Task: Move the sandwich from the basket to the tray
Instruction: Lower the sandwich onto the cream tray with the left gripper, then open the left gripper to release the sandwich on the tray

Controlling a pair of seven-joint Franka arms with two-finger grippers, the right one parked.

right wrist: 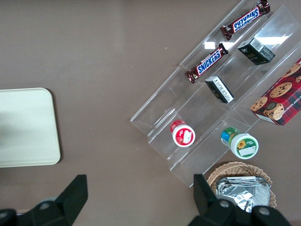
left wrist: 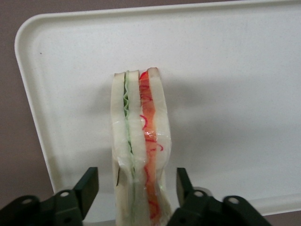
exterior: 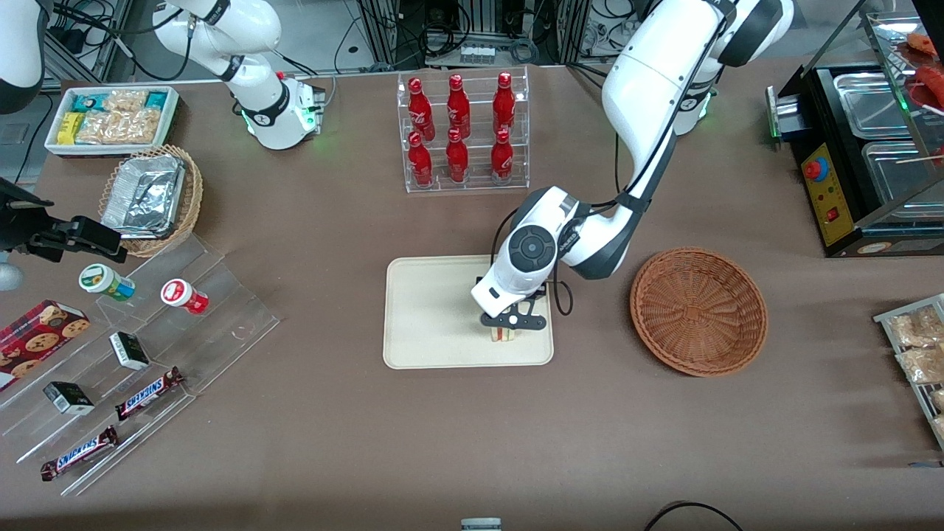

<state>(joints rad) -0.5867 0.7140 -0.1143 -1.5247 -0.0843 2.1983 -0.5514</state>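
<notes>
One small triangular wedge sandwich (left wrist: 138, 150) of pale white bread, clear-wrapped, with a green layer and a red-orange layer along its edge, stands on edge on the flat rectangular cream-beige tray (exterior: 431, 310) with rounded corners and a low rim, in the tray's corner nearest the front camera on the working arm's side. The left arm's black two-finger gripper (exterior: 506, 330) hangs directly above it; in the wrist view its two fingers (left wrist: 87, 188) are spread, one on each side of the sandwich, each with a narrow gap showing between its tip and the wrapping, so the claw is apart and grips nothing. One round, shallow, reddish-brown woven wicker basket (exterior: 698, 310) sits on the brown table (exterior: 332, 428) beside the tray, toward the working arm's end, with nothing visible in it. Farther from the front camera than the tray stands one clear acrylic rack (exterior: 464, 133) holding six red bottles in two rows of three. Toward the parked arm's end lie one lighter tan wicker basket with a foil container (exterior: 151, 195), one white bin of snack packets (exterior: 112, 118), and a stepped clear acrylic display (exterior: 147, 369) carrying two Snickers bars (exterior: 147, 392), two small dark boxes (exterior: 129, 350), one green-lidded cup (exterior: 105, 281), one red-lidded cup (exterior: 183, 296) and one red cookie box (exterior: 37, 339)
</notes>
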